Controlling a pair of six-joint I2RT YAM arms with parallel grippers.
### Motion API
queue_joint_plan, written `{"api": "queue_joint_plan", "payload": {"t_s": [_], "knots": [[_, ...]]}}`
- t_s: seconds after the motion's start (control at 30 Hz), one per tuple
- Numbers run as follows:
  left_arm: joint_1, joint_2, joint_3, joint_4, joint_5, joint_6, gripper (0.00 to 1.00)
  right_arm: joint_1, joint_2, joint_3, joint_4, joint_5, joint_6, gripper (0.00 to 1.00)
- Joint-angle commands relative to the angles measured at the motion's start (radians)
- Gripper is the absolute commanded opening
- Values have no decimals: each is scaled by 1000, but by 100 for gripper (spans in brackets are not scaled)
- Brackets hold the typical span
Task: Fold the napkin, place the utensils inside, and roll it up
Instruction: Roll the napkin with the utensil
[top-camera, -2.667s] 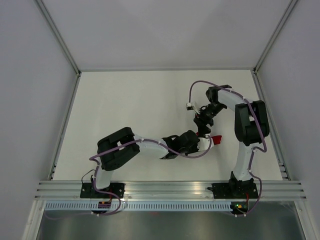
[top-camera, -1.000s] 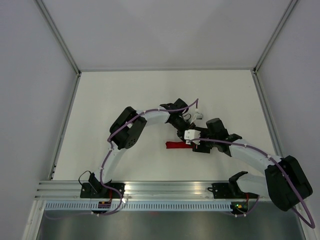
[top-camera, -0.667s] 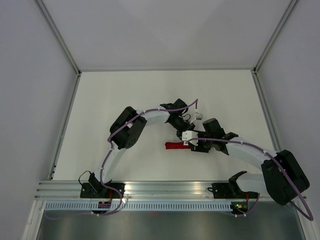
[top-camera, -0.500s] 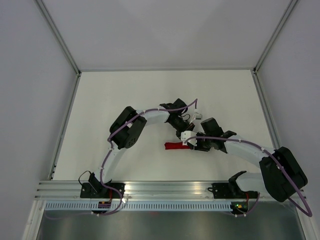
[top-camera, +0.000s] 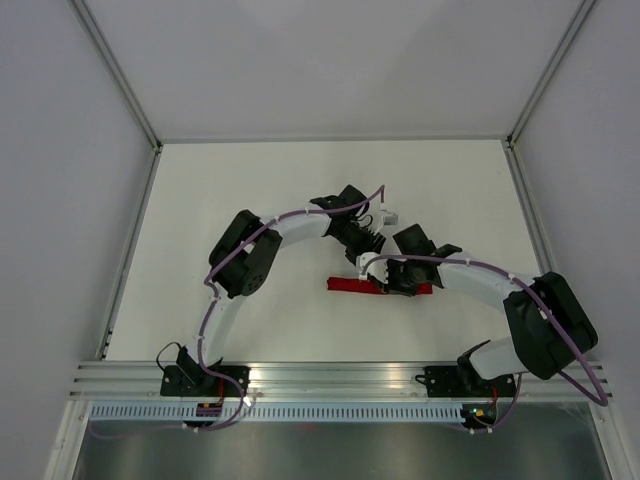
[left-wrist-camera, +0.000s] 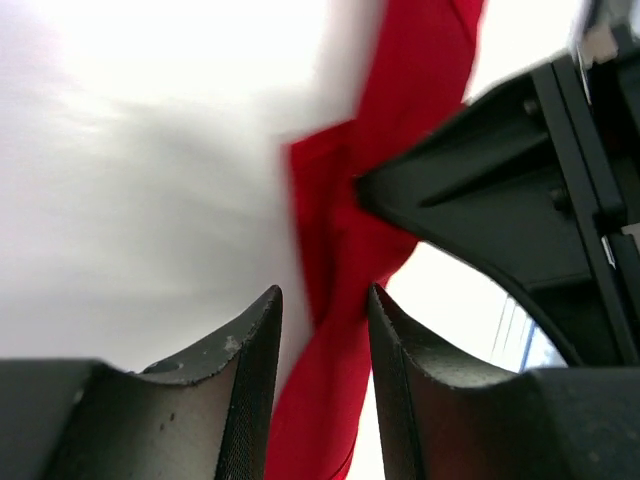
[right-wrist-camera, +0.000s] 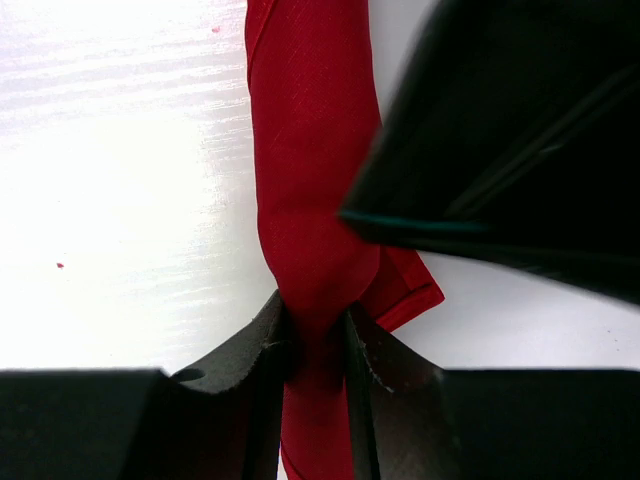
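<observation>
Napkin (top-camera: 345, 286) lies as a narrow red roll on the white desk (top-camera: 250, 190), stretched left to right a little nearer than the middle. From above we see only its two ends. The left arm (top-camera: 290, 228) and the right arm (top-camera: 470, 280) meet over the middle of it and cover it. In that top view neither pair of fingers can be made out, so we can only roughly place the left claw (top-camera: 370, 252) just behind the roll and the right claw (top-camera: 388, 284) on it.

The right wrist view is clearer. There the right claw (right-wrist-camera: 315, 318) is pinching the napkin (right-wrist-camera: 310, 150): its two dark fingers (right-wrist-camera: 262, 340) press on either side of the roll, and the cloth narrows where they meet it. A loose corner (right-wrist-camera: 415, 295) sticks out to the right just above them. A large unfocused dark shape (right-wrist-camera: 520, 130) fills the upper right and hides that part of the desk; we cannot say for certain what it is.

The left wrist view is blurred. The left claw (left-wrist-camera: 323, 295) stands spread, and the napkin (left-wrist-camera: 340, 250) runs between its fingertips (left-wrist-camera: 250, 350). A sliver of white desk shows between the cloth and one finger; whether the other touches the cloth we cannot tell. A black body (left-wrist-camera: 520, 200) cuts off the right side and overlaps the cloth. What lies inside the roll is hidden in all views.
</observation>
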Motion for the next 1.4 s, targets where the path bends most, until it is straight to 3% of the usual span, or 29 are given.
{"api": "queue_joint_plan", "payload": {"t_s": [0.0, 0.37, 0.6, 0.97, 1.1, 1.37], "knots": [[51, -92, 1, 54, -141, -76, 45, 0, 46, 39, -100, -34, 40, 27], [170, -264, -88, 142, -300, -276, 47, -72, 254, 182, -174, -105, 180, 27], [183, -373, -189, 148, -510, -409, 47, -115, 377, 301, -200, -151, 285, 27], [169, -554, -533, 392, -608, -720, 50, -127, 555, 462, -202, -173, 468, 27], [160, -540, -635, 536, -605, -811, 50, -126, 596, 508, -177, -188, 539, 27], [141, -433, -607, 633, -607, -886, 50, -124, 661, 587, -129, -223, 646, 28]]}}
